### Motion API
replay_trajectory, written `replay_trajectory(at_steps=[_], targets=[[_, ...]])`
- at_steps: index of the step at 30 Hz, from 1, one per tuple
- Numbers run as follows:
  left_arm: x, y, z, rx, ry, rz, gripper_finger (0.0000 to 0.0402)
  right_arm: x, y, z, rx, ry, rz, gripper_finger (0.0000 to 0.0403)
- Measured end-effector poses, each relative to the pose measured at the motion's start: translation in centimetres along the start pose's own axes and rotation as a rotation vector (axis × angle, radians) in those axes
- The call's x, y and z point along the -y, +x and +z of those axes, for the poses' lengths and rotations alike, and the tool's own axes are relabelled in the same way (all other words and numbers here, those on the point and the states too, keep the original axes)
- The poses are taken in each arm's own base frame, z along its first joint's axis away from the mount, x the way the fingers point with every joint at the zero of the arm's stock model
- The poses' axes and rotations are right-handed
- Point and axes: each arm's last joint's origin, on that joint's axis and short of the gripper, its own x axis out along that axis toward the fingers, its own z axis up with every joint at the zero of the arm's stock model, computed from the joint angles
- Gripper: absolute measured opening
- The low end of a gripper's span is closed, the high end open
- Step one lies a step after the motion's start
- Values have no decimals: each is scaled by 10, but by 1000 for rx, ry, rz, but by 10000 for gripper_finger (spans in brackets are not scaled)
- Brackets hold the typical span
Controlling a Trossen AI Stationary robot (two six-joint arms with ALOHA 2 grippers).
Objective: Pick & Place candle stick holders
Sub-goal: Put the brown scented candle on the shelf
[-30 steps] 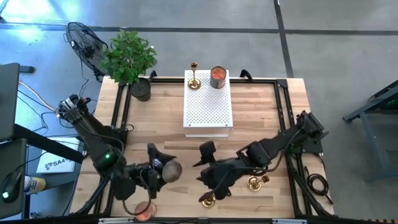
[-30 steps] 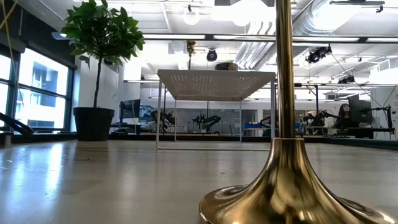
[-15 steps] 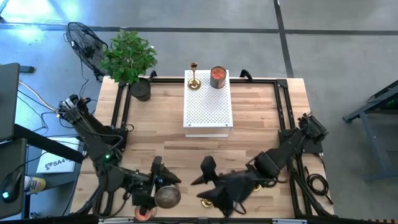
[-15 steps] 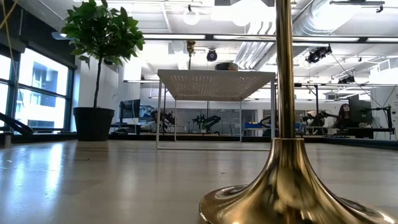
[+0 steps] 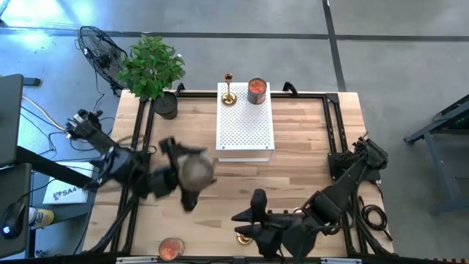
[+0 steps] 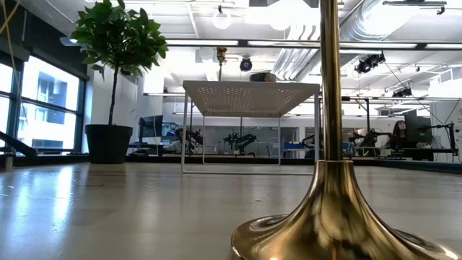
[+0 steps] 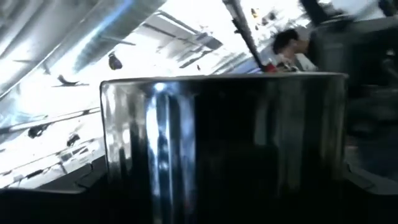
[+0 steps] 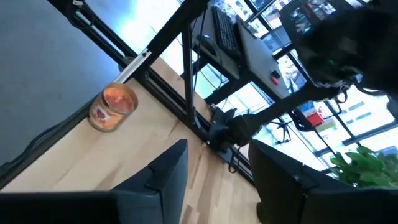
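Right pincer (image 5: pixel 248 218) hangs half open, empty, high above a gold candle stick holder (image 5: pixel 244 237) at the worktop's (image 5: pixel 308 147) front edge. Go down straight and squeeze its thin stem softly so it won't tip. Left pincer (image 5: pixel 189 178) holds a shiny tin (image 5: pixel 198 172).

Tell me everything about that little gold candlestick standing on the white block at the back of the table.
The gold candlestick is small and shiny, brass-looking, with a round flared base, a slim stem and a little cup on top. It stands upright on the far left corner of the white perforated block, beside an orange jar candle and apart from it. No claw is near it; only the block touches it.
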Motion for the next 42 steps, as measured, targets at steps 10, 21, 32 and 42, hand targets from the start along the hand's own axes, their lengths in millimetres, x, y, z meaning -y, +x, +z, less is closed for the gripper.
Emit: replay_trajectory(at_steps=[10, 21, 32, 42], targets=[[-73, 46, -56, -29, -184, -26, 344, -14, -15, 5, -35, -5, -72, 145], [-124, 104, -162, -122, -472, -235, 344, -30, -35, 8, -96, -1, -186, 145], [-114, 138, -238, -100, -540, -384, 344, -39, -50, 4, -172, 37, -357, 145], [-88, 151, -290, -163, -571, -402, 344, -40, -50, 0, -184, 72, -356, 145]])
